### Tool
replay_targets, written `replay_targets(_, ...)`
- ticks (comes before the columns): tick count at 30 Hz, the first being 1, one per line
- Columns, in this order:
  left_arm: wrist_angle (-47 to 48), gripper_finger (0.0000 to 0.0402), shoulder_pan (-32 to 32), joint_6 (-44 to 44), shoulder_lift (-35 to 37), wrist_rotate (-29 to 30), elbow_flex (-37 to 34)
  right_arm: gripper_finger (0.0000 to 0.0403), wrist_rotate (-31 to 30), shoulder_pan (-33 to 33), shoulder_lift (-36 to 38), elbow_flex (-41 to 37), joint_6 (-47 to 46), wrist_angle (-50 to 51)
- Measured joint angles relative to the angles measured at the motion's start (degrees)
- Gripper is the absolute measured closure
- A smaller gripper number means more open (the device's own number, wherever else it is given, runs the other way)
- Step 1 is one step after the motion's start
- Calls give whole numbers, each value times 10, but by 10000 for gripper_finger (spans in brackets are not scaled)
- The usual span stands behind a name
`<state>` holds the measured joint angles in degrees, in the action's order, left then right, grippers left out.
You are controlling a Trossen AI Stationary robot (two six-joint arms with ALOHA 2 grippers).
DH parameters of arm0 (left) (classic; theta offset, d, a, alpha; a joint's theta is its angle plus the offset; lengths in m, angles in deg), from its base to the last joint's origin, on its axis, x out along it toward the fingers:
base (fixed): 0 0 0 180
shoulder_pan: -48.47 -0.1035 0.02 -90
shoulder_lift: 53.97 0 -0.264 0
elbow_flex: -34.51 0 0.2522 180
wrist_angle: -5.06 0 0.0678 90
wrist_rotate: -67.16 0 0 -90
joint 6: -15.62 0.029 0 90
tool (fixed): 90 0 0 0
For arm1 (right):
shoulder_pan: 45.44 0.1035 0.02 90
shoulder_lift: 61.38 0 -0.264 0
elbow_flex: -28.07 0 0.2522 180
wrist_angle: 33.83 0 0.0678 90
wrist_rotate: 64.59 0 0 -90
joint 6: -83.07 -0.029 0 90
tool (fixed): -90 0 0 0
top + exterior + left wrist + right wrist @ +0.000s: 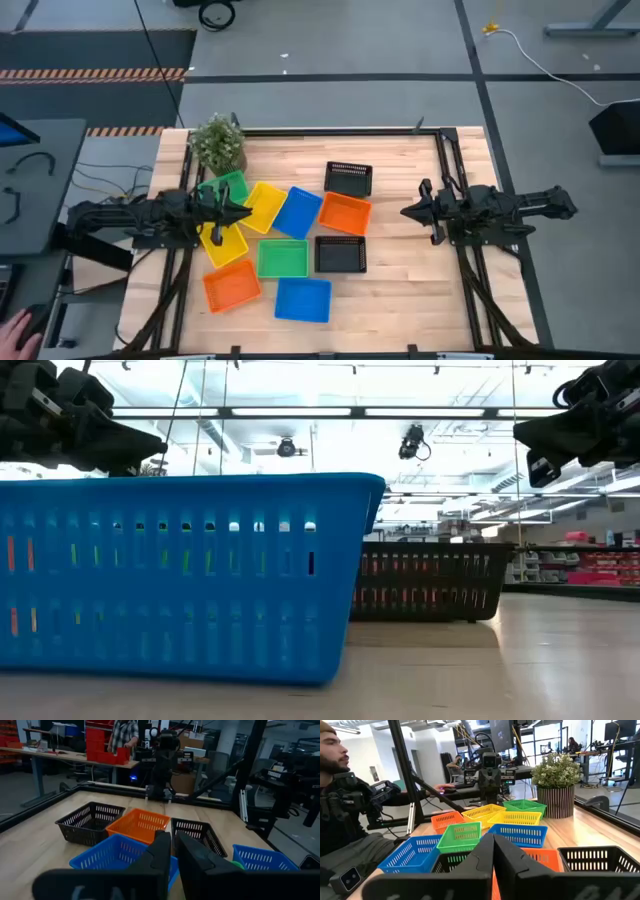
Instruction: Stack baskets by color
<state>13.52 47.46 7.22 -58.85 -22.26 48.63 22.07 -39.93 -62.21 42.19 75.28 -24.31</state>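
Ten baskets lie on the wooden table in a loose cluster. Two are green [228, 187] [283, 258], two yellow [263, 205] [225, 243], two blue [297, 212] [303, 299], two orange [345, 213] [231, 286] and two black [348, 179] [340, 254]. Each rests on its base, and some overlap at their rims. My left gripper [245, 212] hovers shut over the yellow baskets at the cluster's left side; its fingers [161, 851] hold nothing. My right gripper [405, 212] hovers shut just right of the orange basket, its fingers [482, 852] holding nothing.
A potted plant [217, 143] stands at the table's far left corner, close behind the green basket. Bare wood lies at the table's right half [410, 280]. A person [340, 795] sits beyond the table's left side, and another [125, 732] stands in the room behind.
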Motion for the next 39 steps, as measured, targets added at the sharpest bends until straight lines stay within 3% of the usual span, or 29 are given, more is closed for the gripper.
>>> replay_targets(33,0,375,0,0,0,0,0,389,-1,0,0,0,17,-2)
replay_targets(39,0,367,0,0,0,0,0,389,-15,0,0,0,60,-82)
